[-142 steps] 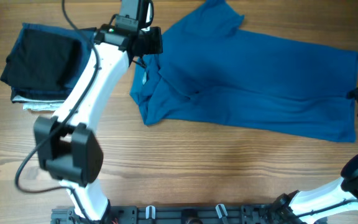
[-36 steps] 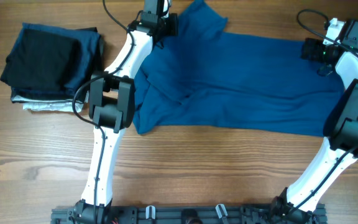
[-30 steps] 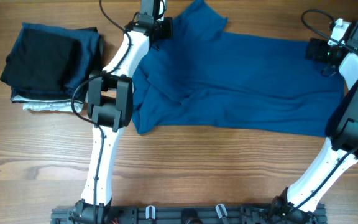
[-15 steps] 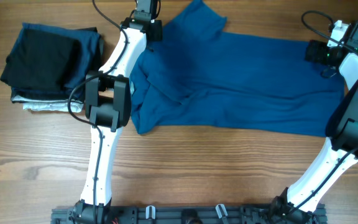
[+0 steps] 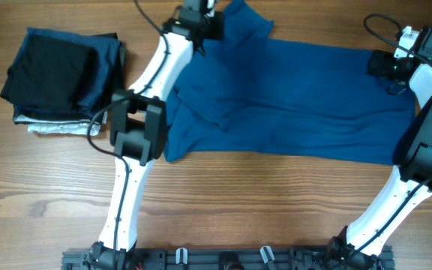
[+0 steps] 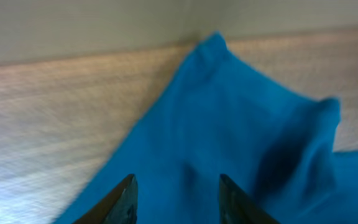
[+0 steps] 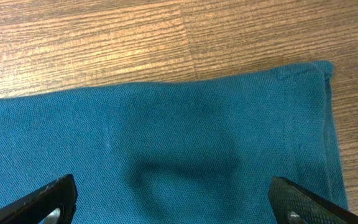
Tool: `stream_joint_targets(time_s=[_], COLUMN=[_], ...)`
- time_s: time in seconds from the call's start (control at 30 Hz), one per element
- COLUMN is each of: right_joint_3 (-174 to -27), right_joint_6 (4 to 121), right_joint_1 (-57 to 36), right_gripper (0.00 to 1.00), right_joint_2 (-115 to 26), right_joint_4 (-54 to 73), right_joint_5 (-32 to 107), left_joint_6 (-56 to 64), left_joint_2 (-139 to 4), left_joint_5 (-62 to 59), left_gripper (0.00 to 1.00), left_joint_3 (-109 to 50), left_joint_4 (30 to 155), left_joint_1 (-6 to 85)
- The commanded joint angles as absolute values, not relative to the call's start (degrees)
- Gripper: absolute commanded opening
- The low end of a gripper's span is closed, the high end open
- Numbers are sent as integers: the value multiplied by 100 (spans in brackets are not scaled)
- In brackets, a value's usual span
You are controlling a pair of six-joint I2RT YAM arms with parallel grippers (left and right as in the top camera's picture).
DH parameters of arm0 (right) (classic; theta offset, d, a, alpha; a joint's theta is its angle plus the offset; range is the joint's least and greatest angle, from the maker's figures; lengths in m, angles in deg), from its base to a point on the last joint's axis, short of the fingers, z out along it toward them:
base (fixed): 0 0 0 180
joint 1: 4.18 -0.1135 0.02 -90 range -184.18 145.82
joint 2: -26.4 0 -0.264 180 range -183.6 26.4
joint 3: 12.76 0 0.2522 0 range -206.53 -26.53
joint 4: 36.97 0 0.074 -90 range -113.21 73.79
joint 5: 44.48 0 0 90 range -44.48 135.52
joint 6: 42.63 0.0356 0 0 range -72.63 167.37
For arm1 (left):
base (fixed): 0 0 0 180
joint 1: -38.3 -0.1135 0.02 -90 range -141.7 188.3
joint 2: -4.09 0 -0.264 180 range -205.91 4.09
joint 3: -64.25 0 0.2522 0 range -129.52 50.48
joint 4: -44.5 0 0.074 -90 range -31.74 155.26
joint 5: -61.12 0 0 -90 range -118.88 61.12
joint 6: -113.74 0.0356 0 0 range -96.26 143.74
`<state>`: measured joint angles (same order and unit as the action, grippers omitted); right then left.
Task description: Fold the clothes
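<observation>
Left claw [image 6: 178, 191] parted, seemingly empty — blurred, right claw [image 7: 173, 198] wide over T-shirt [image 5: 298, 97] hem.

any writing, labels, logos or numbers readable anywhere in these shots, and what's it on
None can be read.
The blue T-shirt is plain in all three views, with no label showing.
The folded dark garments show no print.
The left arm and right arm show no lettering that can be made out from the overhead view.
</observation>
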<state>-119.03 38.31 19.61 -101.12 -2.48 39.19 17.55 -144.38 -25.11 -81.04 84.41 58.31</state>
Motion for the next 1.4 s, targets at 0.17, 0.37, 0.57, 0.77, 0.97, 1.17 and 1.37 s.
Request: stream_joint_targets(time_s=[0.17,0.37,0.57,0.77,0.97,1.17,1.37], right_joint_3=[-11956,-11956,-11958,-11958,-12459,-12830,-12828], right_joint_6=[3894,4015,3995,4128,4307,4286,4257], right_joint_1=[1985,1985,1990,1990,1990,1998,2114], right_gripper=[100,99,90,88,99,100,100], right_joint_2=[-10112,-10110,-10110,-9640,-9015,-9039,-9529], right_joint_4=[-235,-92,113,183,1234,1125,292], right_joint_5=[3978,4317,4494,4468,4466,4472,4470], left_joint_6=[1905,1879,1879,1886,1910,1899,1842], left_joint_2=[-15019,-15150,-15150,-14650,-13699,-13673,-14307], left_joint_5=[-3160,-3928,-4262,-4262,-3012,-2057,-1982], left_gripper=[41,39,34,50,66,65,64], left_joint_3=[-8071,-8073,-8073,-8176,-9282,-9796,-9791], left_joint_4=[8703,9641,10708,10548,10675,10093,9180], left_joint_1=[5783,5792,5813,6106,6187,5857,5678])
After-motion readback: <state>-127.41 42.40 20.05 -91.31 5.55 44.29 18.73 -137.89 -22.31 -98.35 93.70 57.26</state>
